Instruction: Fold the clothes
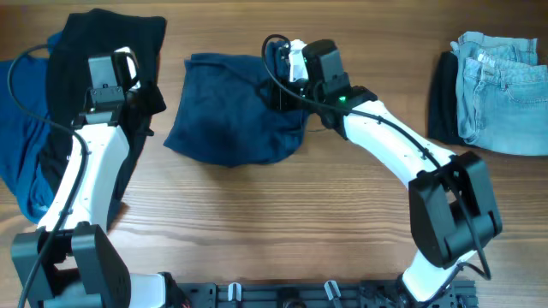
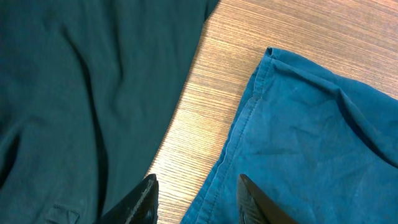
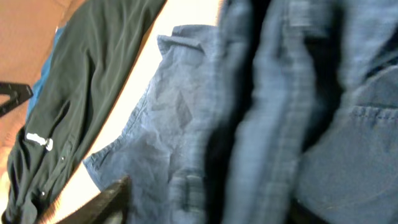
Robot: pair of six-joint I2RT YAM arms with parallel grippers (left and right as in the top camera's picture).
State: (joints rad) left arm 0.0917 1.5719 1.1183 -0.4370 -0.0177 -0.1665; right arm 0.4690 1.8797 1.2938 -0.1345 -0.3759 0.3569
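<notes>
A dark blue denim garment (image 1: 227,115) lies spread at the table's middle. My right gripper (image 1: 287,79) is at its upper right corner. In the right wrist view the jaws (image 3: 205,202) stand wide apart, with bunched, blurred denim folds (image 3: 249,124) between them. My left gripper (image 1: 116,73) hovers over a black garment (image 1: 103,38) that lies on a bright blue one (image 1: 21,137) at the far left. Its jaws (image 2: 198,190) are open and empty, above bare wood and the hem of the blue cloth (image 2: 298,137), with the dark garment (image 2: 81,93) beside it.
A folded pile of light blue jeans (image 1: 501,90) sits at the far right, with a folded black garment (image 1: 443,94) against its left side. Bare wooden table (image 1: 282,222) runs along the front, between the two arm bases.
</notes>
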